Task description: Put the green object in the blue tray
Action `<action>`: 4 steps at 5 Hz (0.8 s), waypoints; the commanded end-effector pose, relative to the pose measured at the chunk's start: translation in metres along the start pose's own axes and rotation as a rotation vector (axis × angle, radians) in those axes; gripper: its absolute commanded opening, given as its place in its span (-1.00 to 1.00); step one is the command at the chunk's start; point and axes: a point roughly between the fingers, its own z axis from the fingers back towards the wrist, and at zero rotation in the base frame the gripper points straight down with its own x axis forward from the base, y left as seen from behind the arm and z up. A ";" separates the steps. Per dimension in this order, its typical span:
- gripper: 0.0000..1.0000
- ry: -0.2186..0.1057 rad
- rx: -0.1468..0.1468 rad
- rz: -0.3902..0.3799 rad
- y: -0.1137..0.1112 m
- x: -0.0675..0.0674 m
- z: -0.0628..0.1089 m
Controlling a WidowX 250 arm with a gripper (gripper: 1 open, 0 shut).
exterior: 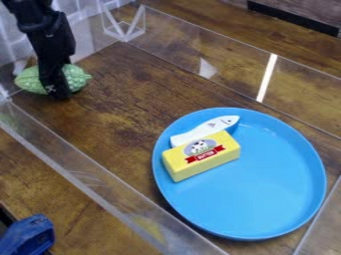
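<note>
The green object (76,77) is a longish, bumpy thing on the wooden table at the far left. My black gripper (54,88) points down into its middle, and green shows on both sides of the fingers. The jaws have closed in on it and look shut on it. The object rests on the table. The blue tray (286,184) is a round, shallow dish at the lower right, well away from the gripper.
A yellow block (201,156) and a small white object (206,128) lie in the tray's left part. Clear acrylic walls (80,169) fence the table in. A blue thing (24,237) sits outside the wall at the bottom left corner.
</note>
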 end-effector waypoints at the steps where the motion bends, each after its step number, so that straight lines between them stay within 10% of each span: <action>1: -1.00 0.007 0.008 0.031 0.010 -0.001 -0.008; 3: -1.00 0.016 0.001 0.069 0.005 0.013 -0.019; 4: -1.00 0.055 -0.003 0.056 0.003 0.018 0.009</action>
